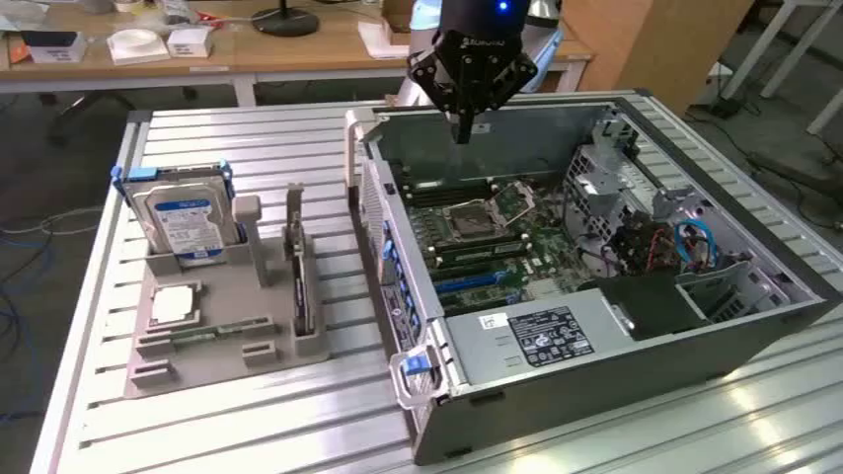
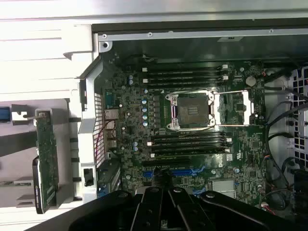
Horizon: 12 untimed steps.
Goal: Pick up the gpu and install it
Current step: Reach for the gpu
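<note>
The gpu (image 1: pixel 300 281) is a thin dark card standing on edge in a slot of the grey holder tray (image 1: pixel 211 360), to the exterior view's left of the open computer case (image 1: pixel 593 326). In the wrist view the gpu (image 2: pixel 46 161) appears edge-on as a green board outside the case wall. My gripper (image 1: pixel 461 130) hangs above the far side of the case, over the motherboard (image 2: pixel 192 144), well apart from the card. Its fingers are shut with nothing between them, and in the wrist view the gripper (image 2: pixel 163 190) sits over the blue expansion slots (image 2: pixel 175 172).
A silver hard drive (image 1: pixel 188 219) with a blue-white label stands upright at the tray's far end. A square chip (image 1: pixel 174 304) lies on the tray. Inside the case are the CPU socket (image 1: pixel 471 219), cables (image 1: pixel 658 247) and a power supply (image 1: pixel 547 336). A desk (image 1: pixel 264 49) stands behind.
</note>
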### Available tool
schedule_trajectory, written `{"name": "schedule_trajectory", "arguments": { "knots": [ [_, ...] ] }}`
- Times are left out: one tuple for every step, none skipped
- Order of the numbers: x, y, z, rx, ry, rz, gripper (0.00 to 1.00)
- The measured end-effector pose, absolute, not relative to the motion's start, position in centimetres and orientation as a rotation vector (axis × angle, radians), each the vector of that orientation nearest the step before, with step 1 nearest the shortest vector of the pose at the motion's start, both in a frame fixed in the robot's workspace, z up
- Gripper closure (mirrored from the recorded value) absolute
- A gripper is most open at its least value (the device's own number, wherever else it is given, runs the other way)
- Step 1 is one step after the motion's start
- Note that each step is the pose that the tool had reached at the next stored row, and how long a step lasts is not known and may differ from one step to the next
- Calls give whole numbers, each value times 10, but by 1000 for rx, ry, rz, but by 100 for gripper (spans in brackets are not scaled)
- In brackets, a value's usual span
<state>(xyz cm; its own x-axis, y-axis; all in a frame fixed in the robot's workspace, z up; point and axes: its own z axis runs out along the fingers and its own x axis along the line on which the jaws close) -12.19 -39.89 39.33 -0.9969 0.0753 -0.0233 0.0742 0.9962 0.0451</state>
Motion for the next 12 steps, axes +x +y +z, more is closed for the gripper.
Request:
{"name": "schedule_trajectory", "arguments": {
  "knots": [
    [-122,-399,393,117,3114,69,90],
    [-122,-399,393,117,3114,69,90],
    [-122,-399,393,117,3114,69,90],
    [-122,-399,393,117,3114,69,90],
    [-122,-399,393,117,3114,69,90],
    [-122,-399,393,117,3114,69,90],
    [-122,-399,393,117,3114,69,90],
    [-122,-399,393,117,3114,69,90],
    [-122,-399,393,117,3114,69,90],
    [-122,-399,393,117,3114,69,90],
    [-122,-399,393,117,3114,69,90],
    [-122,-399,393,117,3114,69,90]
  ]
}}
